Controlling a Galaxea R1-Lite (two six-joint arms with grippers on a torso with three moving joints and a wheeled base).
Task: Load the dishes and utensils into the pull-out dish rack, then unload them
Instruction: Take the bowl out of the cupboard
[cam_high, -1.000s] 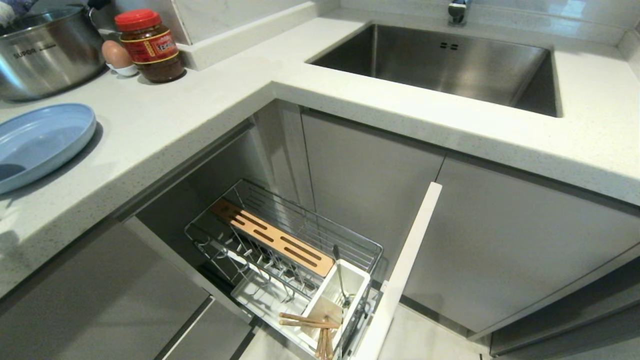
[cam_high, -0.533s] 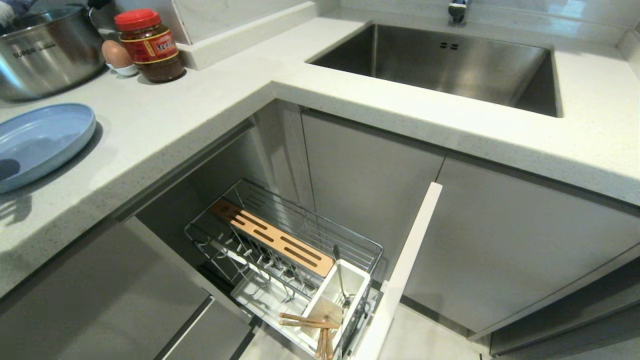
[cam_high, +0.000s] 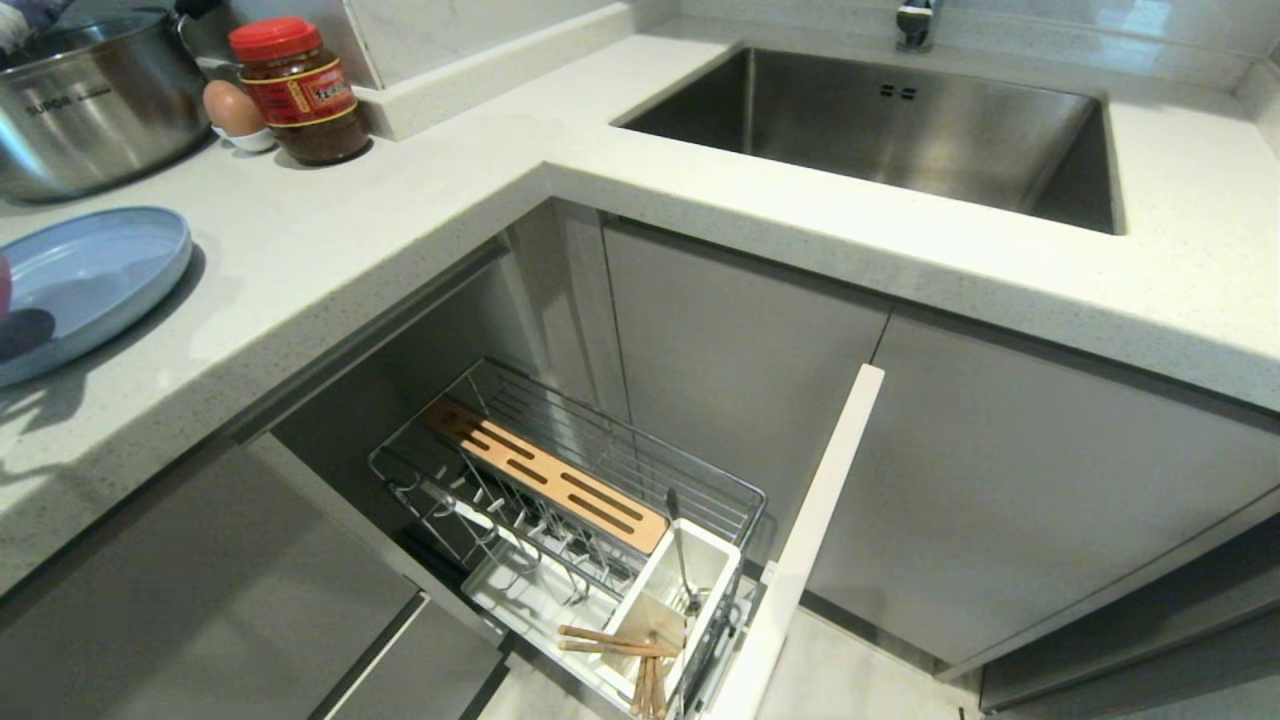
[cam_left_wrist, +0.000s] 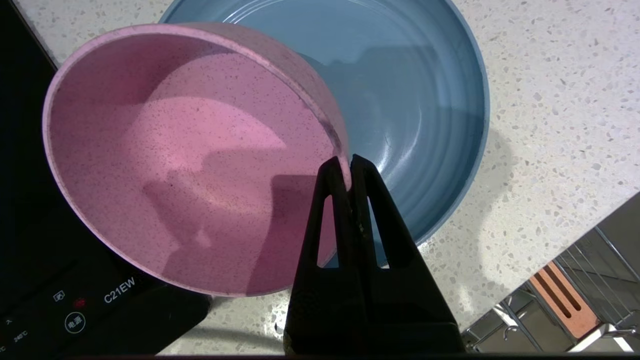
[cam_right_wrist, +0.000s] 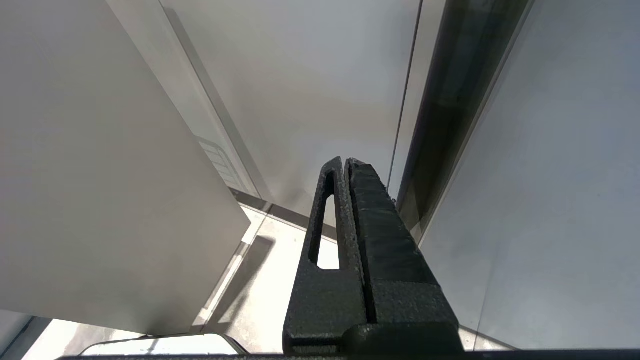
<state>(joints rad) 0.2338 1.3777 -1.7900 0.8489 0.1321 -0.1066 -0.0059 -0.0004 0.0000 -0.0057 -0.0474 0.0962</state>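
While the left gripper (cam_left_wrist: 348, 165) is pinched tight on the rim of the matte pink round bowl (cam_left_wrist: 190, 155), holding it tilted just over the round light-blue shallow plate (cam_left_wrist: 425, 100), the step in hand looks like lowering the bowl onto the plate. Next it must settle on the plate and be let go. The right gripper (cam_right_wrist: 345, 165), clamped on nothing, is parked low by grey cabinet fronts, far from the plate.

- The blue plate (cam_high: 85, 285) is cut off by the head view's left side.
- The pink bowl (cam_left_wrist: 185, 155) hides part of the plate in the left wrist view.
- The big pot (cam_high: 90, 100) runs off the corner.
- The tap (cam_high: 915, 22) is cut off on top.
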